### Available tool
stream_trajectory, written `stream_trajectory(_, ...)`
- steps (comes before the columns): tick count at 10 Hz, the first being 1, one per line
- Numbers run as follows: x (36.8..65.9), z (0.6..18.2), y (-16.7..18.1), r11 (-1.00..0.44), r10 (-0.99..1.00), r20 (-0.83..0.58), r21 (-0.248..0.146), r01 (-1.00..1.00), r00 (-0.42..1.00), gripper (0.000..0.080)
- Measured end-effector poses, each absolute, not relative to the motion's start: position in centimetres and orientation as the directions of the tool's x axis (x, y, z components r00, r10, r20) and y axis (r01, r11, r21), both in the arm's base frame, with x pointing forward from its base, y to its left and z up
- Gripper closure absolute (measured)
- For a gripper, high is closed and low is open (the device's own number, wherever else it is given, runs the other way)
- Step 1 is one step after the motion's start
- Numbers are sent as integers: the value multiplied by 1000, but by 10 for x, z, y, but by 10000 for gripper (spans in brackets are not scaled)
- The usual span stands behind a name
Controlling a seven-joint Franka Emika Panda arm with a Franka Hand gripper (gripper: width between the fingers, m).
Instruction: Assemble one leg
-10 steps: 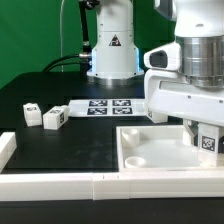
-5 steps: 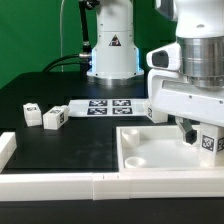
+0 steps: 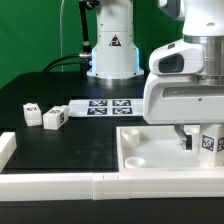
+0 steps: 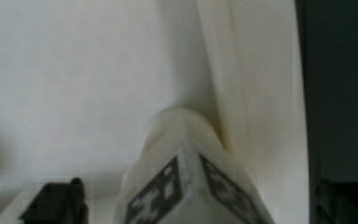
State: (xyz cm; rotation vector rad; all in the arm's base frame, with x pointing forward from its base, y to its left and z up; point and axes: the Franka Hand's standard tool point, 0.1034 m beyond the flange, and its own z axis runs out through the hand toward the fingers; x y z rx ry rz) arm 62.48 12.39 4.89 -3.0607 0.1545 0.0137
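A leg (image 3: 210,141), a small white block with a black-and-white tag, stands upright on the white panel (image 3: 150,165) near its rim on the exterior view's right. My gripper (image 3: 200,135) hangs over it, open. In the wrist view the leg (image 4: 185,175) stands between my dark fingertips (image 4: 55,203), with a gap on each side. My gripper (image 4: 199,205) straddles it without touching. The panel's raised rim (image 4: 247,80) runs just beside the leg. Two more legs (image 3: 30,114) (image 3: 53,118) lie on the black table on the exterior view's left.
The marker board (image 3: 105,106) lies flat behind the panel, in front of the robot base (image 3: 112,50). A white rail (image 3: 60,185) runs along the table's front edge, with a white corner piece (image 3: 6,148) on the exterior view's left.
My gripper has opened wider over the leg on the panel. The leg and the other parts have not moved.
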Motion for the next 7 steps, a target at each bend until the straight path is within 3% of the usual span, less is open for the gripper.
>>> stream_trajectory(3,628,50,118,-959,276,13,-66,277,961,151)
stream_trajectory(5,629,51,117,-931,361,19,-61,361,933,151)
stream_trajectory(6,629,51,117,-931,358,18,-61,359,933,278)
stream_trajectory(7,629,51,117,-931,358,18,-61,359,933,278)
